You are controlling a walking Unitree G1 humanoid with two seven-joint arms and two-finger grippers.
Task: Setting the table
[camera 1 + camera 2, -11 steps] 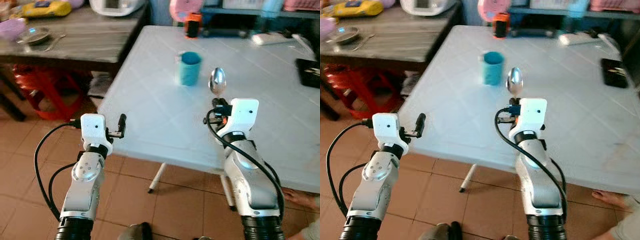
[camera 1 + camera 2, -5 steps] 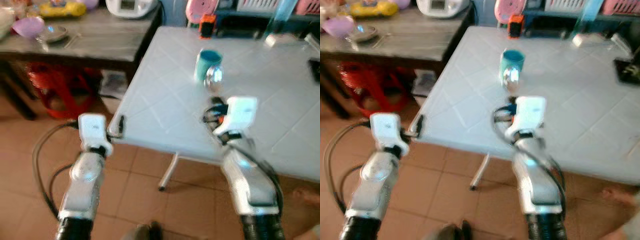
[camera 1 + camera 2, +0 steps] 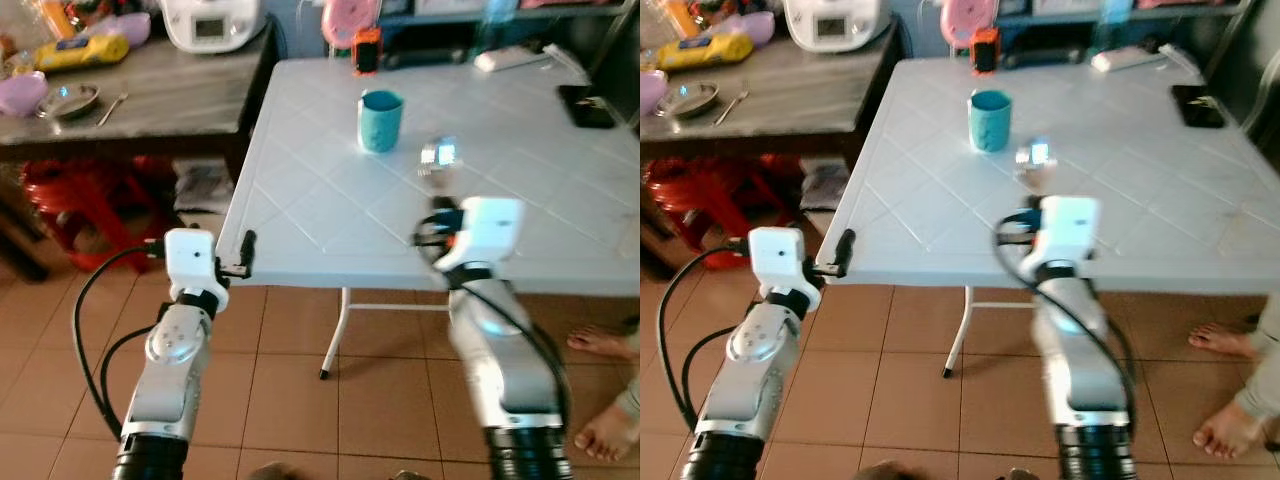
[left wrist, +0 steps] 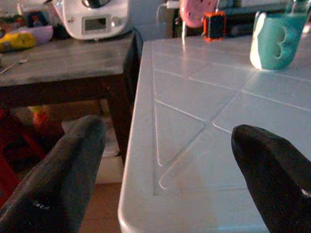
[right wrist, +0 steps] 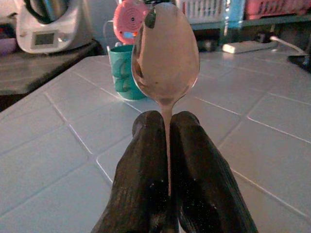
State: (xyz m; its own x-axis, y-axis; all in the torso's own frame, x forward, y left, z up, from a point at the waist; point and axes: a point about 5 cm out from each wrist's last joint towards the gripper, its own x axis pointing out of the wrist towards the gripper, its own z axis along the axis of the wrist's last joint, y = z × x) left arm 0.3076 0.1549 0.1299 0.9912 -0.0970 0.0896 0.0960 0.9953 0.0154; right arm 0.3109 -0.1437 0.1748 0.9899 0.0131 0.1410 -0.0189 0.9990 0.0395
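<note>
**Spoon pinched tight, mug waiting on the white table**

Biggest thing here is the white tiled table (image 3: 330,200), taking up the middle and right of the scene. To its left sits a darker grey side table (image 3: 150,100) with a white kitchen appliance (image 3: 210,20) at the far end, plus a purple bowl (image 3: 22,93) and a small metal dish (image 3: 70,97); can't tell what's in either of those.

On the white table, toward the far side, stands a teal mug (image 3: 380,120), upright, handle visible in the left wrist view. Can't see inside it. Beyond it near the far edge there's an orange-and-black gadget (image 3: 366,50), and a dark tray (image 3: 585,105) off at the far right.

The right gripper (image 5: 167,145) is over the near edge of the white table, fingers squeezed together on the handle of a metal spoon (image 5: 165,53), bowl end pointing away toward the mug.

The left gripper (image 4: 170,160) hovers just off the table's near-left corner, fingers spread wide, holding nothing.

A person's bare feet (image 3: 605,390) are on the floor tiles at the right.
</note>
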